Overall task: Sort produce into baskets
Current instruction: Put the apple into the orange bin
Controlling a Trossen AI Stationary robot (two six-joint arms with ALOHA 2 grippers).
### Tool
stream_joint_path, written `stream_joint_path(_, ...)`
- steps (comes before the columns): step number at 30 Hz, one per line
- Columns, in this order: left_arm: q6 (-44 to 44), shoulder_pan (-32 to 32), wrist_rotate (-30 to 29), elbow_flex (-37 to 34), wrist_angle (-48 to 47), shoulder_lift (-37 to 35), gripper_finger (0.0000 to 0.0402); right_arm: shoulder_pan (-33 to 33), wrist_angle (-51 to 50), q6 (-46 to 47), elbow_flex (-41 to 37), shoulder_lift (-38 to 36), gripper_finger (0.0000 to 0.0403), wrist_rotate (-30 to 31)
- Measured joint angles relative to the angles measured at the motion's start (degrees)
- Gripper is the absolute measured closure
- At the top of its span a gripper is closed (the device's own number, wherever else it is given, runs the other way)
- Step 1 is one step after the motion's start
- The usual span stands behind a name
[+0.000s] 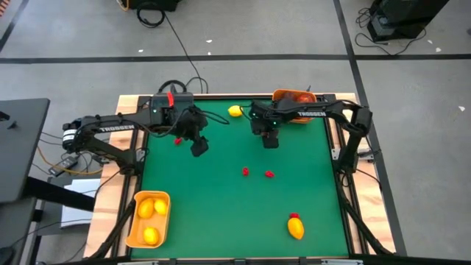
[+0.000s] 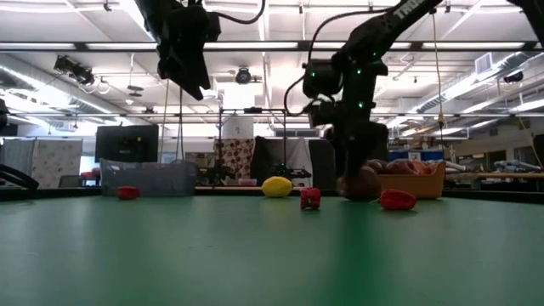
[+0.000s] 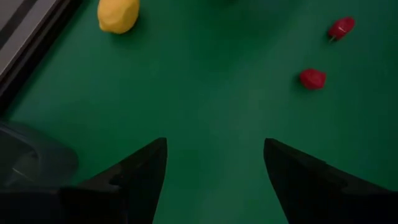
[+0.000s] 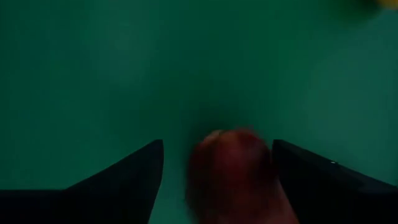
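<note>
My right gripper (image 1: 270,141) points down over the far middle of the green table, open. Its fingers stand on either side of a dark red round fruit (image 4: 233,171), which rests on the table (image 2: 360,184). In the high view the gripper hides this fruit. My left gripper (image 1: 199,147) hangs open above the table's far left with nothing between its fingers (image 3: 214,146). A yellow lemon (image 1: 235,111) lies near the far edge. Small red bits (image 1: 246,171) (image 1: 269,174) lie mid-table. One orange basket (image 1: 294,97) holds red fruits, another (image 1: 149,218) holds lemons.
A dark grey tray (image 2: 149,177) stands at the far left, beneath the left arm. Another red bit (image 1: 178,140) lies beside my left gripper. An orange-yellow fruit like a mango with a red bit against it (image 1: 295,227) lies near the front right. Bare green table (image 1: 221,213) spreads between the fruits.
</note>
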Motion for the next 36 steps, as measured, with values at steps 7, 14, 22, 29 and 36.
stream_joint_path(7,-3.0,0.0,0.1,0.0,-1.8,0.0,0.0129,0.2,-5.1,0.0,0.0,1.6,0.0081,5.8)
stream_joint_path(14,-2.0,0.0,0.1,0.0,-1.9,0.0,0.0129,0.8,-7.1,3.3,0.1,-1.7,0.0089,3.9)
stream_joint_path(22,0.5,0.0,-0.3,0.0,-1.5,0.0,0.0129,0.9,-13.2,3.7,0.1,-5.0,0.008,3.8)
stream_joint_path(29,0.2,0.0,0.0,0.0,-1.8,0.0,0.0129,0.0,-11.1,3.8,-3.2,-4.9,0.0079,3.9)
stream_joint_path(36,0.2,0.0,-0.7,0.0,-1.2,0.0,0.0129,0.0,-8.7,8.7,-7.0,-4.9,0.0114,4.1)
